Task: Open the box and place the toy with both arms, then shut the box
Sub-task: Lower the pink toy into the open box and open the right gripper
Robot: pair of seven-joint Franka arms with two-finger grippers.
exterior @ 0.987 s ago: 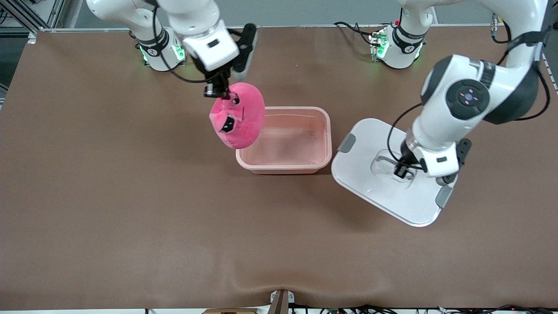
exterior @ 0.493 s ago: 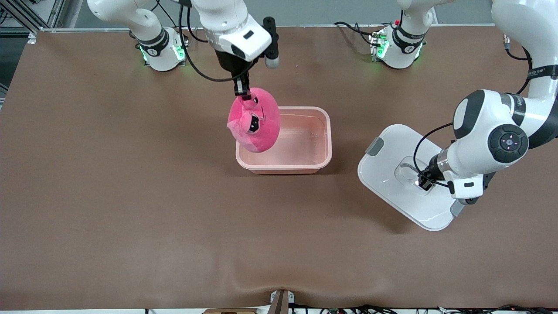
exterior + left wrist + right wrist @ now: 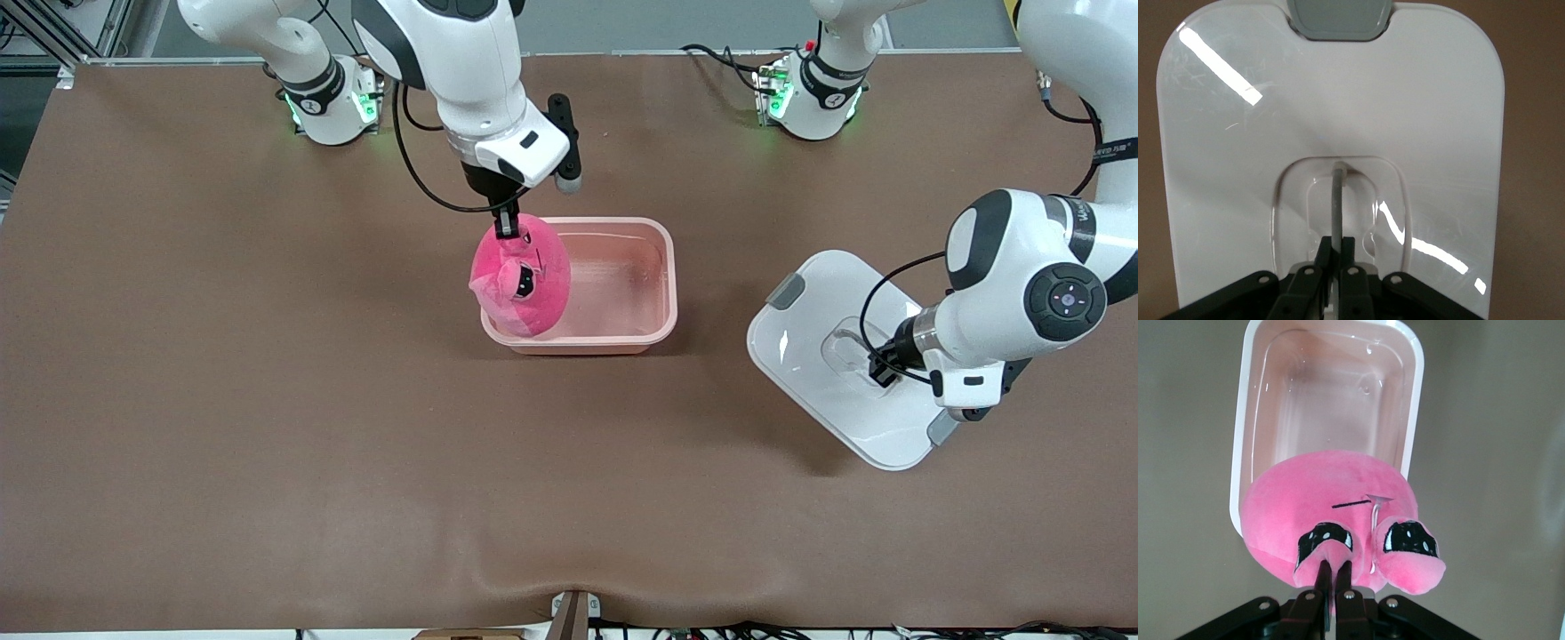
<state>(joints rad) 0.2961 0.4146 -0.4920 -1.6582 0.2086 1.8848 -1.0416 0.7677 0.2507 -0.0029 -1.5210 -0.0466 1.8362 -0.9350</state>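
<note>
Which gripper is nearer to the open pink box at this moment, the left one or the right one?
The right. The right gripper hangs over the box, shut on the toy. The left gripper is apart from it, toward the left arm's end of the table, shut on the lid handle.

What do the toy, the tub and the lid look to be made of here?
Toy: soft plush, fuzzy matte pink nap that dents where it is pinched. Tub: probably thin translucent pink plastic, its glossy floor catching glints. Lid: smooth, hard-looking white plastic with sharp light streaks; its grey clip looks matte, perhaps rubbery.
</note>
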